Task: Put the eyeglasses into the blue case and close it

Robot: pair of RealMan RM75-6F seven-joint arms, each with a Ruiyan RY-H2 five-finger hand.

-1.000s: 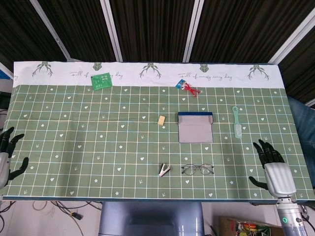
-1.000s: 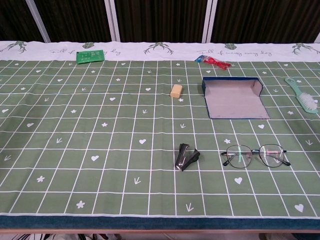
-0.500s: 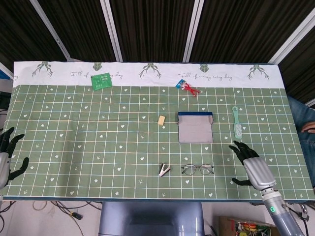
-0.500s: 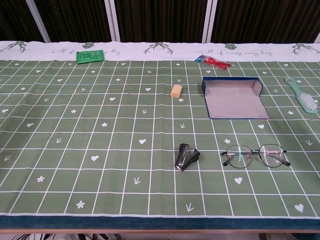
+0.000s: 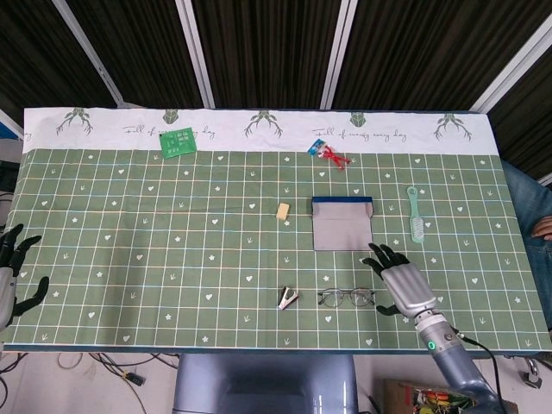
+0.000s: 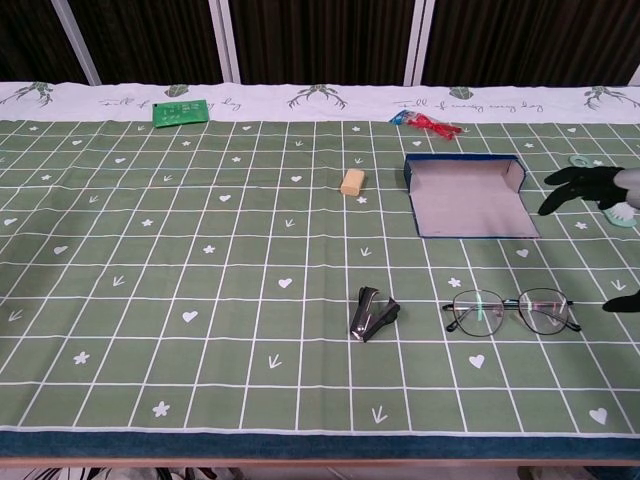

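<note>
The right hand (image 5: 402,285) hovered, fingers (image 6: 572,184) spread wide and empty, just right of the eyeglasses (image 5: 347,297) near the worktop's (image 5: 129,224) front edge; the blue case (image 5: 341,222) lay open behind them.

The right hand (image 5: 402,285), silver-backed with black fingers (image 6: 570,180), hovers palm down with the fingers spread apart and holding nothing; its grey forearm (image 5: 453,354) runs back toward the lower right, with a green light at the wrist. The left hand (image 5: 9,276) sits at the far left edge, black fingers apart, also empty.
</note>
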